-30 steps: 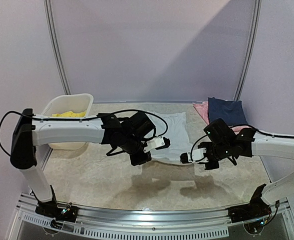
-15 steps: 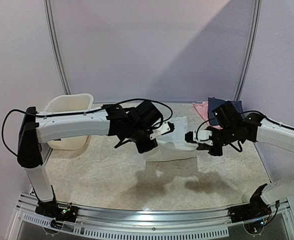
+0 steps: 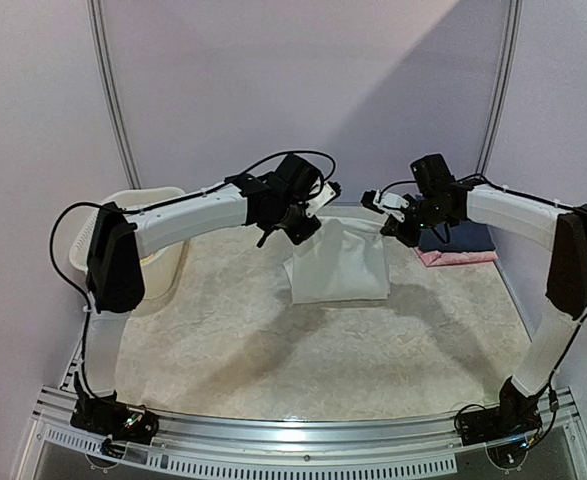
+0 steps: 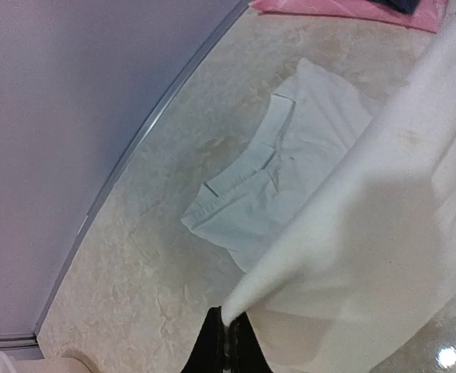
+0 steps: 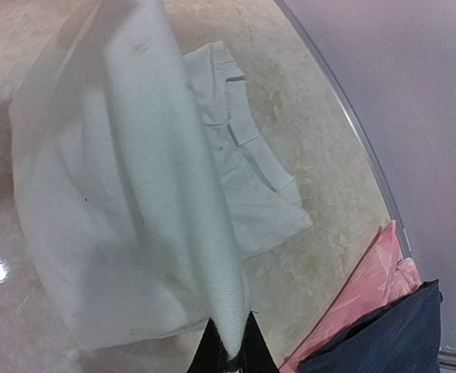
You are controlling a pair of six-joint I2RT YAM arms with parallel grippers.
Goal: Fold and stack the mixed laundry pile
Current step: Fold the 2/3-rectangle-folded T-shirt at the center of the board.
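Observation:
The white T-shirt [image 3: 338, 262] of the laundry pile hangs as a sheet between my two raised grippers near the back of the table, and its lower part rests on the tabletop. My left gripper [image 3: 330, 192] is shut on one top corner of the shirt [image 4: 367, 225]; its black fingers [image 4: 212, 350] pinch the cloth to a point. My right gripper [image 3: 370, 197] is shut on the other corner, and the fabric [image 5: 134, 194] drapes away from its fingers [image 5: 252, 351]. Both wrist views show white cloth lying flat beneath.
A white plastic basket [image 3: 161, 268] stands at the left edge, partly behind my left arm. Folded navy [image 3: 455, 238] and pink [image 3: 458, 257] garments lie at the back right, close to my right arm. The metal frame rail [image 4: 134, 148] runs along the table's front edge.
Both arms have risen and swung toward the back of the table, carrying the shirt's near edge up off the surface. The grippers now sit about as far apart as before and stay shut.

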